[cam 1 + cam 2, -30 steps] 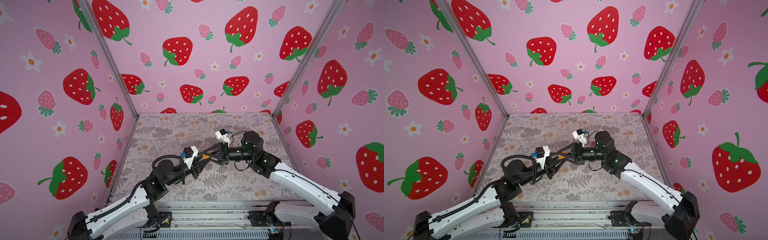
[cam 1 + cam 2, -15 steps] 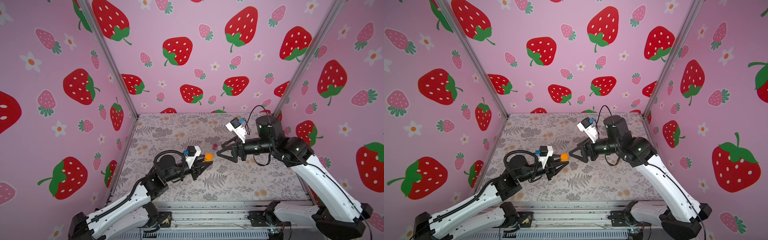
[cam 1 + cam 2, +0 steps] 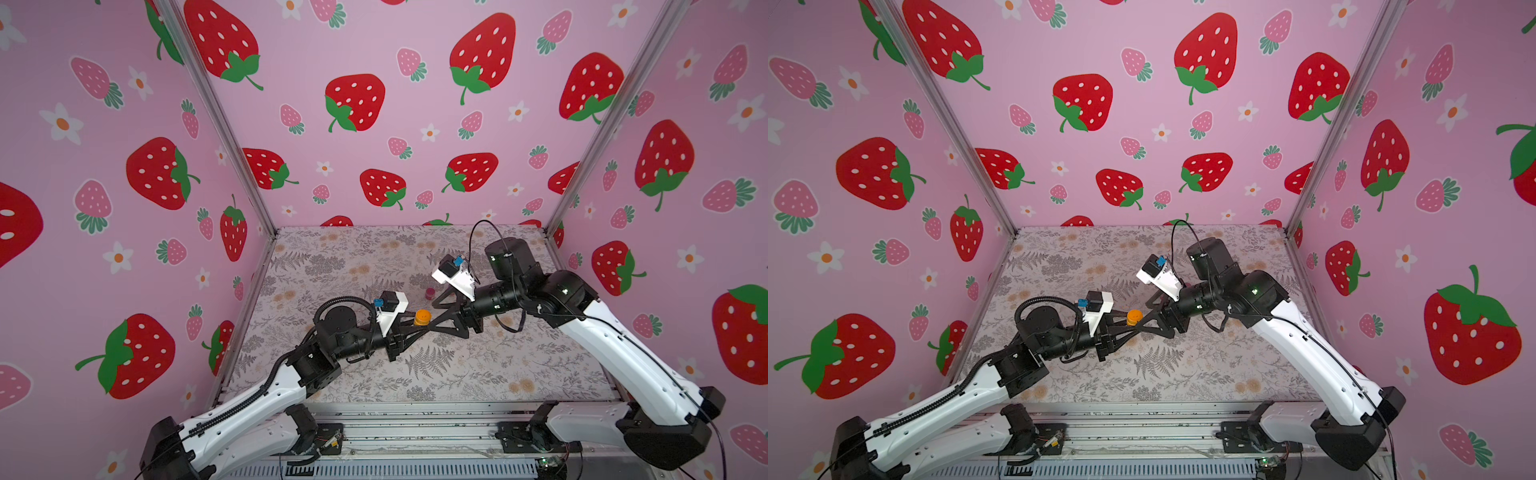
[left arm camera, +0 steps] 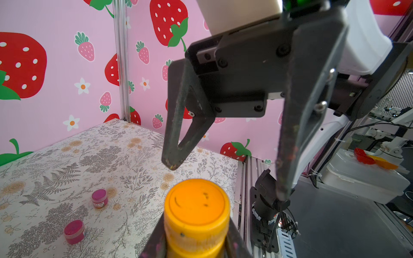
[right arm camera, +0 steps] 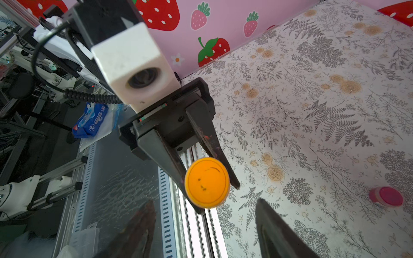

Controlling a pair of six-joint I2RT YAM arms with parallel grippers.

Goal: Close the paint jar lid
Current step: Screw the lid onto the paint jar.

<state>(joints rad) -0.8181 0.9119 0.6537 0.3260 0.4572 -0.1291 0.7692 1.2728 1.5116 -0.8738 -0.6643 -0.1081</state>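
A small orange paint jar (image 3: 422, 317) (image 3: 1134, 317) is held above the floral mat, with my left gripper (image 3: 419, 322) (image 4: 196, 242) shut on its body. Its orange lid (image 4: 195, 202) (image 5: 207, 182) sits on top and faces my right gripper. My right gripper (image 3: 432, 316) (image 3: 1143, 318) (image 5: 204, 202) is open, pointing at the lid. Its fingertips (image 4: 172, 164) stand on either side of the lid, just short of it, and I see no contact.
A pink jar (image 3: 430, 293) (image 5: 386, 196) (image 4: 99, 198) stands on the mat beyond the grippers, and the left wrist view shows a second pink one (image 4: 74, 231) near it. The mat's front edge meets a metal rail (image 5: 192, 223). Pink strawberry walls close three sides.
My right gripper left the jar, drew back up and to the right, and has now returned with its tips beside the lid. My left gripper kept its hold on the jar.
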